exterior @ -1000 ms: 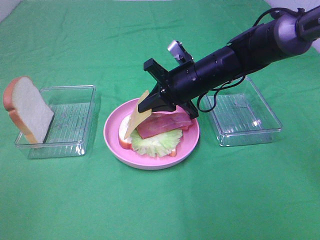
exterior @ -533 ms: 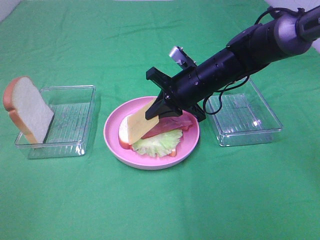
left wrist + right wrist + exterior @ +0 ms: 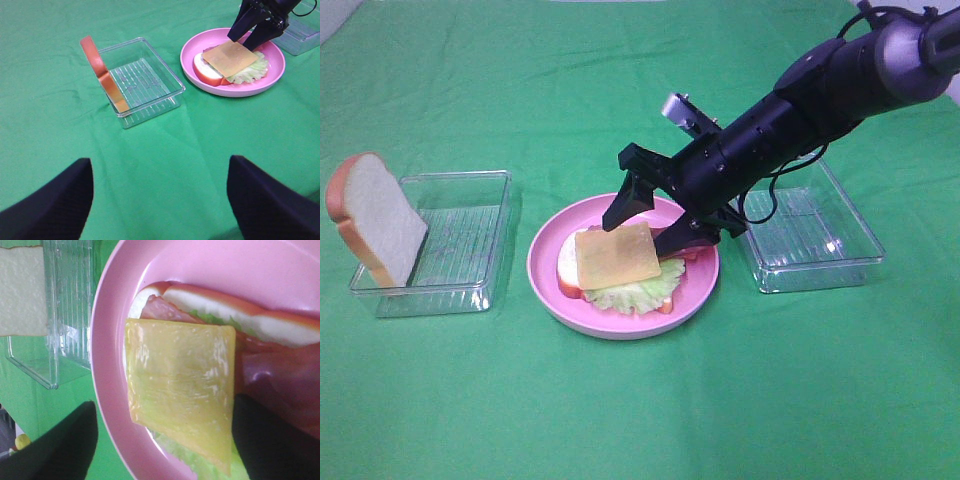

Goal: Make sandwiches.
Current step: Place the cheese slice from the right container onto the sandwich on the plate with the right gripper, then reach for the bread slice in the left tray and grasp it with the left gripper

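Note:
On the pink plate [image 3: 542, 281] lies a stacked sandwich: a bread slice [image 3: 565, 272] at the bottom, then lettuce [image 3: 642, 287] and bacon [image 3: 686, 250], with a yellow cheese square [image 3: 616, 255] flat on top. My right gripper [image 3: 642, 228] hangs open just over the far edge of the cheese, gripping nothing; the right wrist view shows the cheese [image 3: 180, 385] free between its fingers [image 3: 55, 445]. A second bread slice [image 3: 375, 220] leans upright against the left tray [image 3: 460, 245]. My left gripper [image 3: 160, 200] is open and empty over bare cloth, and does not appear in the exterior view.
An empty clear tray [image 3: 810, 228] stands right of the plate, under the right arm. Green cloth covers the whole table. The left wrist view shows the leaning bread [image 3: 102, 75] edge-on beside its tray [image 3: 145, 82], with the plate [image 3: 235, 93] beyond.
My right gripper has opened and let go of the cheese, which dropped from a tilted hold to lie flat on the bacon. The gripper has come down slightly.

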`<state>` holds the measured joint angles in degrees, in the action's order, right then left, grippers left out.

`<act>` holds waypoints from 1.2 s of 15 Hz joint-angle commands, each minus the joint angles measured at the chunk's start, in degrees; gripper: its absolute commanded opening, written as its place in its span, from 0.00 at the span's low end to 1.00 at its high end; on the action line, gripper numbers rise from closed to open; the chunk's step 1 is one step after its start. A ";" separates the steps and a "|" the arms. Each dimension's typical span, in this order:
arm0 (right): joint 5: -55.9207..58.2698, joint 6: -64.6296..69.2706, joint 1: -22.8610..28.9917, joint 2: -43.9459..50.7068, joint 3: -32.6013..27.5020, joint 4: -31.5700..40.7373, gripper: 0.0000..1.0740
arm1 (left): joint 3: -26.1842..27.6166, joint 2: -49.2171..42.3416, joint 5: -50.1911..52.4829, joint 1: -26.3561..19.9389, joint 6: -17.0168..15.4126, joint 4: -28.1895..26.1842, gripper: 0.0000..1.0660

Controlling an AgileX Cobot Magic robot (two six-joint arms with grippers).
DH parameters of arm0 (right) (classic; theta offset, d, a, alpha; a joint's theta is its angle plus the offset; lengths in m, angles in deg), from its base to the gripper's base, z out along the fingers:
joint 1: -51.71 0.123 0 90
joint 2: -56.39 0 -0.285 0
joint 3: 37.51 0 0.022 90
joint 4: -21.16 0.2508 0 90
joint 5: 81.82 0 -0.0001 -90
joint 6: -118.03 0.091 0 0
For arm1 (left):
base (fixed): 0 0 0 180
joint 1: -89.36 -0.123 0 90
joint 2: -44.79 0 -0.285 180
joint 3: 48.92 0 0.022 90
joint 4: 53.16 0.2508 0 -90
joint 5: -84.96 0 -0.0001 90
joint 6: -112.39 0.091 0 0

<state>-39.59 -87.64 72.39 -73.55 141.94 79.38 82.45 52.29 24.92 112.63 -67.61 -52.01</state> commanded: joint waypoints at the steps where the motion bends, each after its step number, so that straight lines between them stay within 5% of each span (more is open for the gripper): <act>1: 0.23 1.15 -0.06 3.61 0.17 -6.19 0.68 | -0.06 -1.20 0.23 0.29 0.00 0.34 0.67; 5: 2.92 6.07 -0.06 11.52 0.17 -21.03 0.68 | -0.06 -1.20 0.23 0.29 0.00 0.34 0.67; 11: 12.55 24.18 -0.06 31.74 0.06 -55.41 0.68 | -0.06 -1.20 0.23 0.29 0.00 0.34 0.67; 13: 17.88 26.81 -0.06 42.69 -4.64 -62.91 0.68 | -0.06 -1.20 0.23 0.29 0.00 0.34 0.67; 18: 21.54 26.81 -0.06 63.37 -22.57 -61.19 0.68 | -0.06 -1.20 0.23 0.29 0.00 0.34 0.67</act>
<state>-18.56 -61.46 72.39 -11.50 120.28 17.96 82.45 52.29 24.92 112.63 -67.61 -52.01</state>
